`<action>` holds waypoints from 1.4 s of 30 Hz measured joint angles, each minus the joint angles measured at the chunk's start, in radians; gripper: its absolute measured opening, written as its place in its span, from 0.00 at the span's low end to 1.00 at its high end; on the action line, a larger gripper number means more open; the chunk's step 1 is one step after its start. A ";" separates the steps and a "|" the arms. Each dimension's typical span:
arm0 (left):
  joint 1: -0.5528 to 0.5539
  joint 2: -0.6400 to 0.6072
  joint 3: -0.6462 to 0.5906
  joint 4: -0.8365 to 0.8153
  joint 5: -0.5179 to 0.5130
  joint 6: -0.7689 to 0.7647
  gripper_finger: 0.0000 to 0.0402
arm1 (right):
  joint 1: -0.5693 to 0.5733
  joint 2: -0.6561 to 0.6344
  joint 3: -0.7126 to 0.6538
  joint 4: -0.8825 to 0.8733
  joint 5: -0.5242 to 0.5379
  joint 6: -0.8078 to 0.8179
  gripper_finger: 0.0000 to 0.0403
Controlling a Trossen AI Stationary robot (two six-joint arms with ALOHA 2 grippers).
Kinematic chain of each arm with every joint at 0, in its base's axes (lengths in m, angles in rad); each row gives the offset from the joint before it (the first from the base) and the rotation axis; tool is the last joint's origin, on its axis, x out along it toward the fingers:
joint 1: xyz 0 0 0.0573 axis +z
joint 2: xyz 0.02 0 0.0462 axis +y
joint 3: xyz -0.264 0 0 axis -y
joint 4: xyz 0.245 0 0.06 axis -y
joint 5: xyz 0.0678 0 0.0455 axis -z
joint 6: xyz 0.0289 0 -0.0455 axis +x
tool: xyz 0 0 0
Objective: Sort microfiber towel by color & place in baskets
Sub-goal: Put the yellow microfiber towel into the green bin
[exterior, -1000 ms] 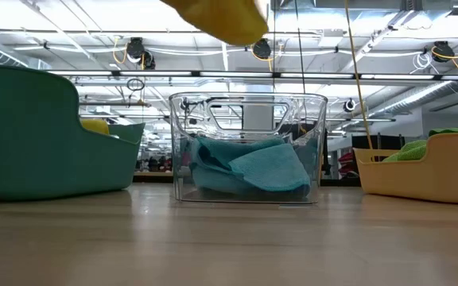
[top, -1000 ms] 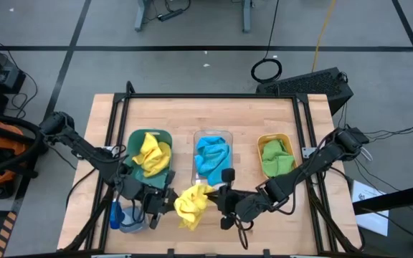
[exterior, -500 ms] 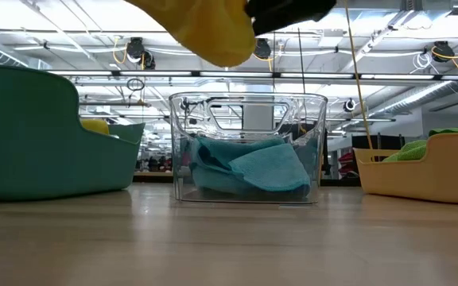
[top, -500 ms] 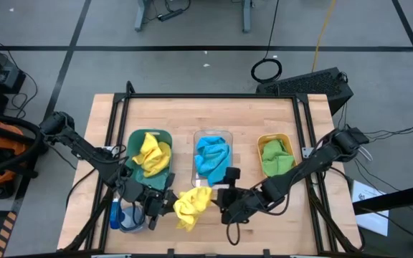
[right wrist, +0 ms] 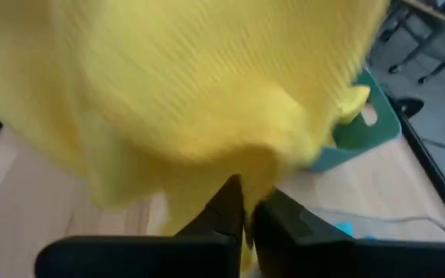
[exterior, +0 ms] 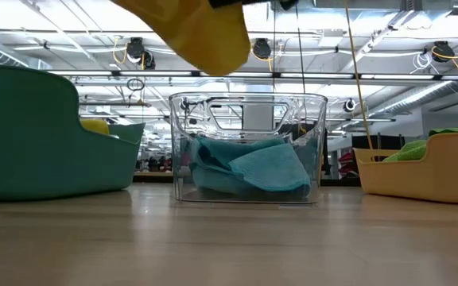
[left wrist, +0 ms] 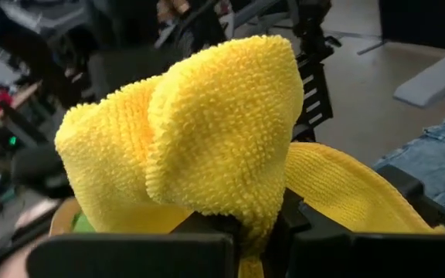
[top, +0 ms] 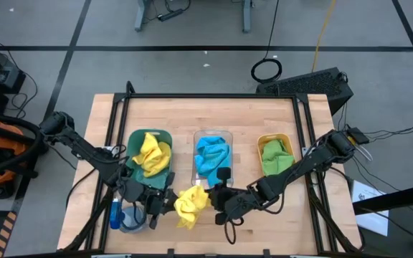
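Wooden tabletop [top: 206,118] framed by black rails, grey workshop floor all round — and both arms are down at the near edge. Left gripper [left wrist: 247,232] has its fingers pressed together on a fold of the yellow towel [top: 189,202], pinching it tight, with the cloth bunched up above them in its wrist view. Right gripper [right wrist: 244,212] is nipped onto the same towel from the other side, fingers nearly closed with yellow cloth between them — so one towel, two holds, lifted clear of the table in front of the clear basket [top: 213,159]; the low view shows it hanging above the basket's rim. Count them up: three baskets in a row, dark green basket [top: 149,154] at the robot's left with one yellow towel in it, clear one in the middle with a blue towel [top: 211,156], orange-yellow basket [top: 276,156] at the right with a green towel [top: 276,158]. Just beside the left gripper stands a blue-capped spray bottle [top: 115,215], close to the table's near left corner.
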 joint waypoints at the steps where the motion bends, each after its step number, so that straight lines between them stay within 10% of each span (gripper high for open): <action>1: 0.003 0.000 0.000 -0.004 -0.003 -0.018 0.07 | 0.000 0.000 0.000 0.017 0.002 -0.010 0.04; 12: 0.033 0.000 0.000 -0.100 -0.158 -0.232 0.11 | -0.003 -0.001 0.000 0.224 -0.063 -0.170 0.02; 28: 0.035 0.099 0.000 0.043 -0.165 -0.175 0.70 | -0.065 0.006 0.000 0.337 -0.238 -0.217 0.04; 32: 0.028 0.129 0.000 0.084 -0.172 -0.106 0.64 | -0.063 0.007 -0.001 0.337 -0.239 -0.213 0.04; 39: 0.020 0.129 -0.003 0.136 -0.174 -0.049 0.13 | -0.051 0.004 0.000 0.346 -0.245 -0.192 0.13; 42: 0.019 0.110 -0.003 0.122 -0.165 -0.068 0.07 | -0.040 0.002 0.002 0.351 -0.222 -0.204 0.21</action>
